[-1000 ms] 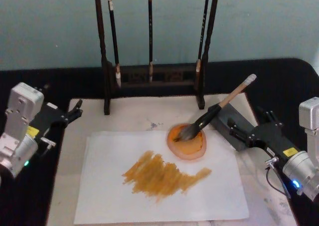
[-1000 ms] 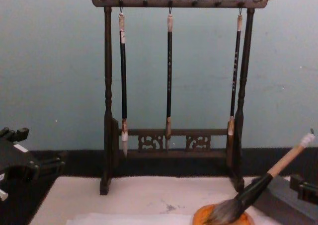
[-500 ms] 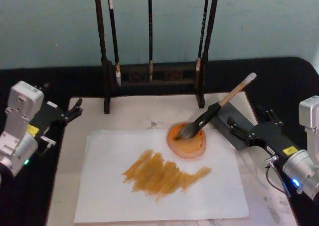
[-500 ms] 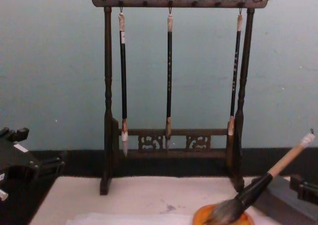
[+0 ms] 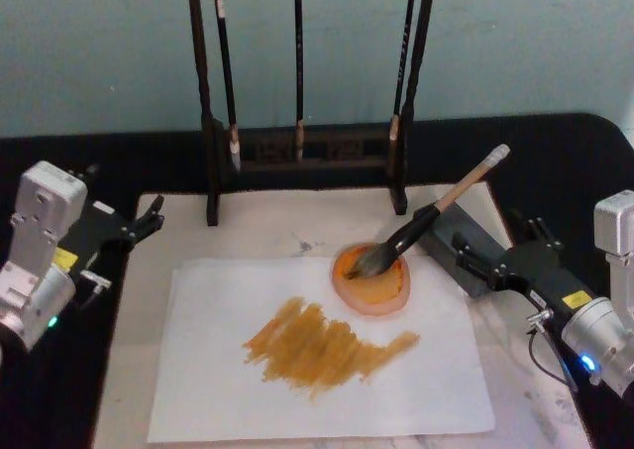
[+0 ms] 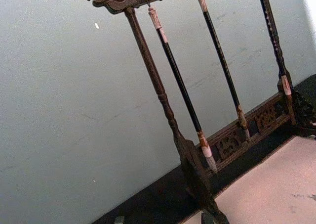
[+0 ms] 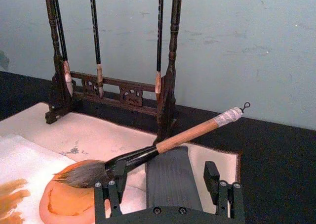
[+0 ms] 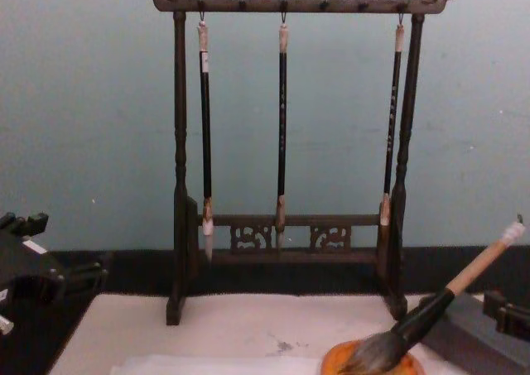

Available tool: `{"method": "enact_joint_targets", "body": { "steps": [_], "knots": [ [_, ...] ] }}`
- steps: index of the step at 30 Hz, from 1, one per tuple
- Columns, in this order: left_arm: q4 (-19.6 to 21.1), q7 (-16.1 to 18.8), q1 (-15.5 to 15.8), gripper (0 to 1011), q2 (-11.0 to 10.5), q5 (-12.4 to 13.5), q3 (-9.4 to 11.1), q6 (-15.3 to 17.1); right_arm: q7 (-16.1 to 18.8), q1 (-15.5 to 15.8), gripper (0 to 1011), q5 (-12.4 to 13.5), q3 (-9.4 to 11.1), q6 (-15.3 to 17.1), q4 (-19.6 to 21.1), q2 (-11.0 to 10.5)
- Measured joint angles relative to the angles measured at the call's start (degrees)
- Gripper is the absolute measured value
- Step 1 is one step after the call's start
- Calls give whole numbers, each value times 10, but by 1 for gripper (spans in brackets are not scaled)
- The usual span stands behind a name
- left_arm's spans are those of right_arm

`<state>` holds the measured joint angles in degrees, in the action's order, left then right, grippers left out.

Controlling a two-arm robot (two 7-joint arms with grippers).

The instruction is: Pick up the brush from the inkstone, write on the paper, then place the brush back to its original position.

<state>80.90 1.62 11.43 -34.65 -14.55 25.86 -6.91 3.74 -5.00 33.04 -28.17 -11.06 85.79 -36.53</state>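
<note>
Brush (image 5: 426,216) is lying bristles-in-dish, handle slanting up and back-right over grey block, nearest right gripper (image 7: 168,190), whose jaws are gaping wide, holding nothing; left gripper (image 5: 149,216), open and empty too, is sitting well apart.

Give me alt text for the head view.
A large tan-handled calligraphy brush rests with its bristles in a round orange dish at the top edge of a white paper sheet streaked with ochre strokes. Both open pincers, left and right, flank the mat.

Brush (image 7: 148,154) bristles-down in orange dish (image 7: 69,199), beyond spread right end effector (image 7: 170,190).
</note>
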Motion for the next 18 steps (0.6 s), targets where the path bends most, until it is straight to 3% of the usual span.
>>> {"method": "enact_joint_targets", "body": {
  "steps": [18],
  "knots": [
    [0,0,0,1010,0,0,0,0,0,0,1000,0,0,0,0,0]
  ]
}}
